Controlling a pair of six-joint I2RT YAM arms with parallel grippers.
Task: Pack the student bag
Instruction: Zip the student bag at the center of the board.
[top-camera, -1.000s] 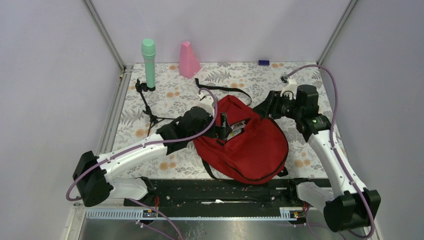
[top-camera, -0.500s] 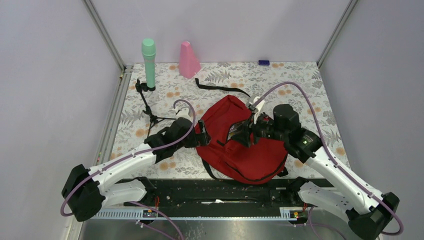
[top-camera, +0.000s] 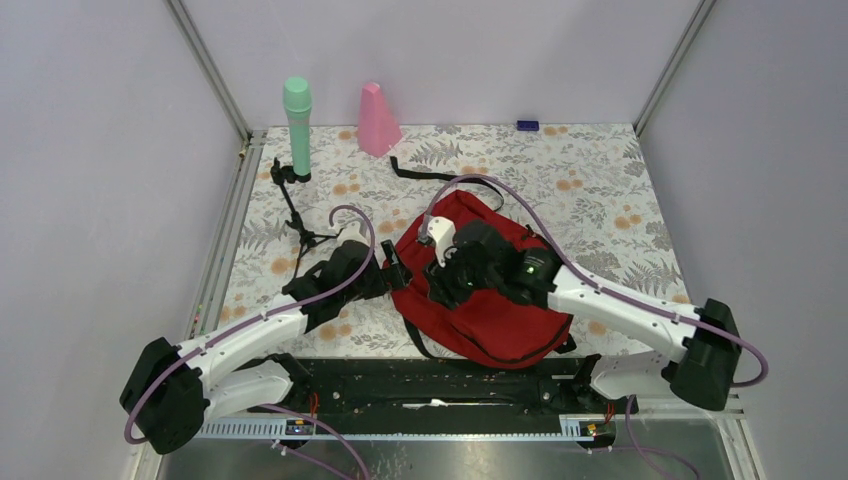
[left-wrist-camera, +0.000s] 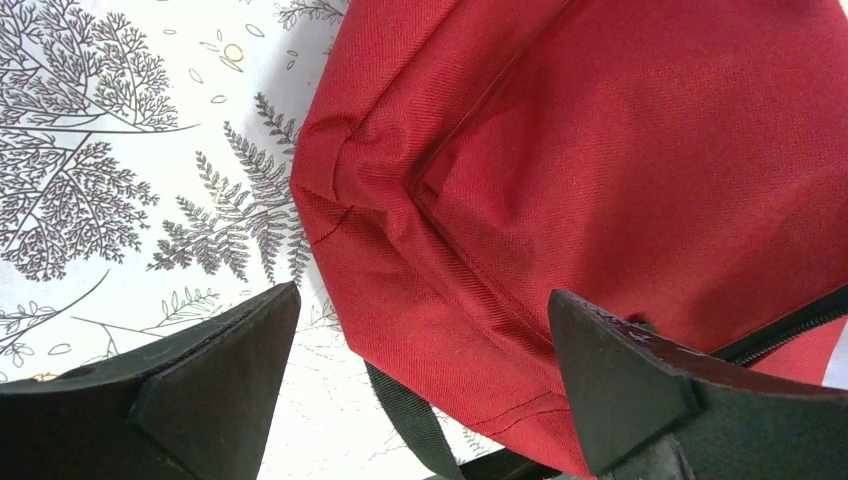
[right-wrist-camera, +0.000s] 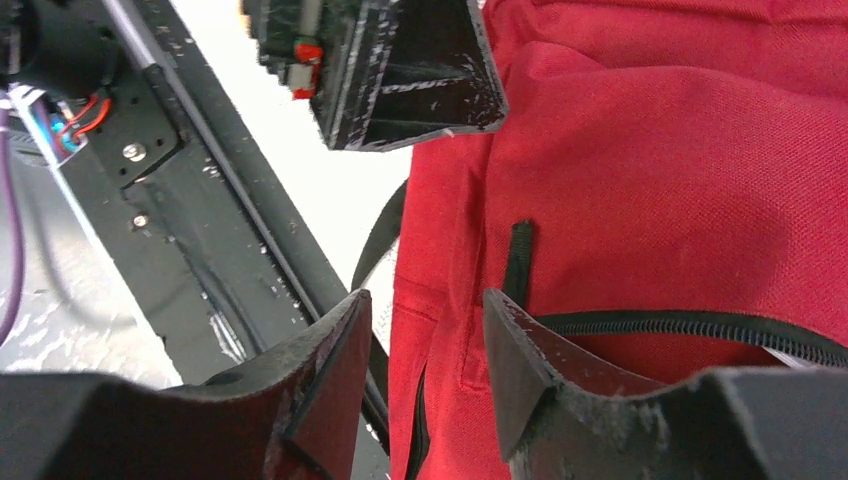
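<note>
The large red soft fabric backpack (top-camera: 505, 322) lies on the floral tabletop (top-camera: 600, 180). The left claw (left-wrist-camera: 422, 305) has backed off to the bag's left edge, released and empty. The right claw (right-wrist-camera: 427, 300) has swung across to the black zipper pull (right-wrist-camera: 518, 258), its jaws narrowing; whether it grips, I cannot tell. Zipping shut seems next.

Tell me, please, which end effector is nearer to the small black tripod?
Left. The left end effector is at the left edge of the student bag, right of the tripod; the right end effector is over the bag's middle, farther right.
</note>
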